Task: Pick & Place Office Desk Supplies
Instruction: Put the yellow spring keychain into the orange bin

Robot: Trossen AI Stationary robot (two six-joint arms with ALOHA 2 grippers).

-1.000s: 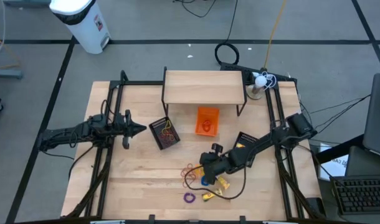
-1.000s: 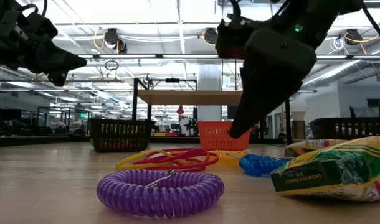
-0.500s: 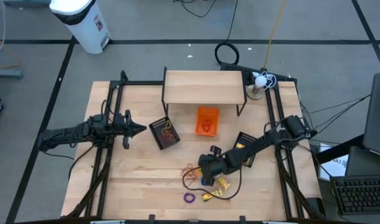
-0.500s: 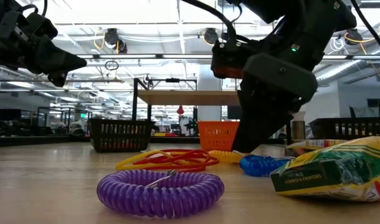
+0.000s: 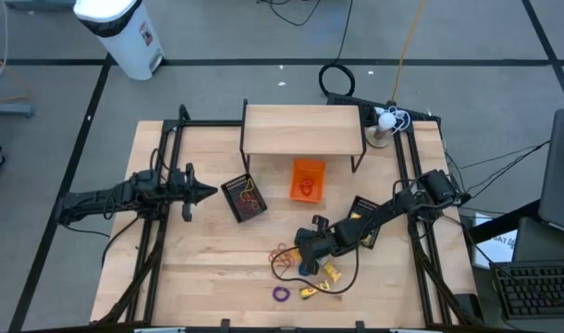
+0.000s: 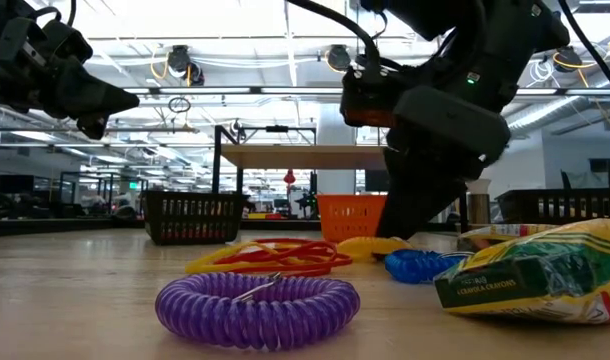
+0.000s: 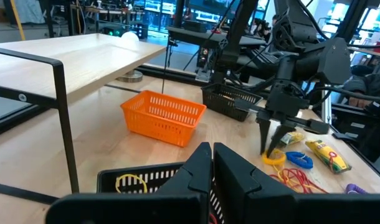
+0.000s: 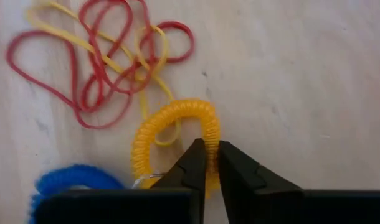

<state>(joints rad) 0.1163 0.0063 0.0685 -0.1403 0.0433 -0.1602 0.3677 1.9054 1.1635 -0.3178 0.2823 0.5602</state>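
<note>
A yellow coil ring (image 8: 177,140) lies on the table beside a tangle of red and yellow rubber bands (image 8: 103,62) and a blue coil ring (image 8: 71,183). My right gripper (image 8: 212,163) is down at the yellow ring, shut on its band; it also shows in the high view (image 5: 306,259) and the low view (image 6: 405,230). A purple coil ring (image 6: 257,308) and a yellow crayon pack (image 6: 535,275) lie nearer the front edge. My left gripper (image 7: 212,158) is shut and empty, held above the table at the left (image 5: 208,192). My right gripper pinches the yellow coil ring's band (image 8: 210,134) between its two fingers, at one side of the loop. The fingers come from above, pointing down, and lie across the band. The ring's other side (image 8: 140,146) rests flat on the table.
An orange basket (image 5: 307,179) and a black basket holding bands (image 5: 244,197) stand mid-table. A second black basket (image 5: 363,217) lies under my right arm. A wooden shelf on black legs (image 5: 303,129) stands at the far edge. Another small yellow pack (image 5: 310,291) lies near the front.
My right gripper has come down toward the table at the yellow coil ring, moving slightly toward the near-left. My left arm has kept still.
</note>
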